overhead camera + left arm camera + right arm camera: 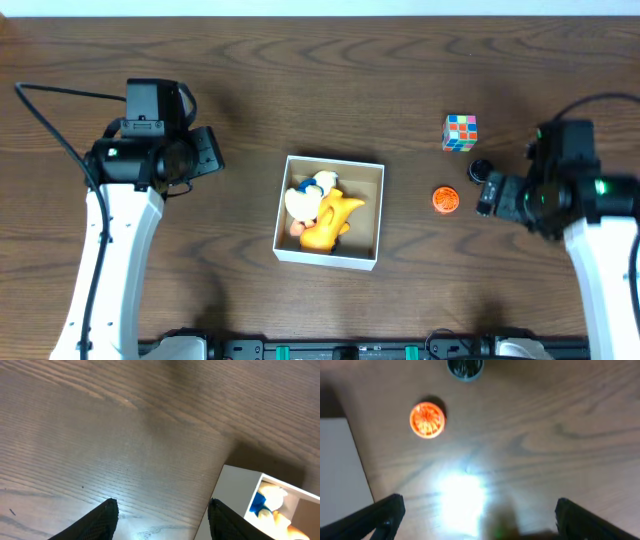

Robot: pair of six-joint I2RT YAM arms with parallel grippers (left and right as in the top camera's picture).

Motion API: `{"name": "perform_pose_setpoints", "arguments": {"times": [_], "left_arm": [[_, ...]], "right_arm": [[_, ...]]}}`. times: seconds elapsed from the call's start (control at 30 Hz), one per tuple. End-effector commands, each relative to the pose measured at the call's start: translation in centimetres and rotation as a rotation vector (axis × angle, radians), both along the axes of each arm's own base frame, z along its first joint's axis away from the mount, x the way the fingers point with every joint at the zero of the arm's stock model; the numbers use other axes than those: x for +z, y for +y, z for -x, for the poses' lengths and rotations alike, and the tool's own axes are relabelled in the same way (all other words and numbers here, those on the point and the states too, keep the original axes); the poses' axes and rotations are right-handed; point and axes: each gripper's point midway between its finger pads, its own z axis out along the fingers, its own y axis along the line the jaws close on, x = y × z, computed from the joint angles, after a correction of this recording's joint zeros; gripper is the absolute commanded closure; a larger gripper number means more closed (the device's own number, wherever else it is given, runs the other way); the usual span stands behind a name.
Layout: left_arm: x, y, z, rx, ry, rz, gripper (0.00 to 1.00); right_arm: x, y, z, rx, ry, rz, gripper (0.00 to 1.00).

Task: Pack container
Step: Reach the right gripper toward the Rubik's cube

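A square, shallow, open-topped container [326, 257] with thin white walls and a brown cardboard inside is resting at the middle of the dark wooden bench [400, 60], between the two arms. Its outline is being shown slightly turned against the bench edges. Most of the inside is being taken up by soft toys. A yellow plush figure [332, 222] is lying across the middle and lower part, and a white and blue plush figure [312, 188] is lying against it toward the upper left corner. A strip of bare brown floor is being left uncovered along the right wall. In the left wrist view one white corner of the container is being seen at the lower right, with the white and blue toy showing over the wall.

An orange round disc [446, 200], a small dark round cap [481, 169] and a multi-coloured puzzle cube [460, 132] are lying on the bench to the right, apart from the container.

The left jaws are being held apart over bare wood left of the container, with nothing between the black fingers [102, 519]. The right jaws are being held spread wide over the bench right of the disc, gripping nothing.
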Motion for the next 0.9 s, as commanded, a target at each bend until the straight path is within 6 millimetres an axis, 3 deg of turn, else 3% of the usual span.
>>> {"name": "perform_pose_setpoints", "arguments": {"times": [0.0, 0.2, 0.27, 0.4, 0.63, 0.73, 0.87], "left_arm": [[0.6, 0.2, -0.1, -0.018, -0.011, -0.023, 0.4], [0.4, 0.3, 0.1, -0.043, 0.003, -0.036, 0.4], [0.4, 0.3, 0.1, -0.059, 0.002, -0.045, 0.4], [0.4, 0.3, 0.1, -0.062, 0.001, -0.046, 0.4], [0.4, 0.3, 0.0, -0.062, -0.003, -0.046, 0.4], [0.4, 0.3, 0.0, -0.062, -0.003, -0.046, 0.4], [0.4, 0.3, 0.0, -0.062, -0.002, -0.046, 0.4]], "right_arm": [[0.1, 1.4, -1.5, 0.035, 0.058, -0.006, 0.01], [-1.4, 8.1, -5.3, 0.153, 0.036, -0.273, 0.01], [-1.9, 8.1, -6.2, 0.071, 0.032, -0.288, 0.01], [-3.4, 6.1, -6.8, -0.069, 0.056, -0.187, 0.01], [-6.0, 5.8, -7.7, -0.057, 0.106, -0.109, 0.01], [-6.9, 6.0, -9.0, 0.004, 0.093, -0.1, 0.01], [-6.7, 6.0, -10.8, 0.116, 0.092, -0.075, 0.01]]}}
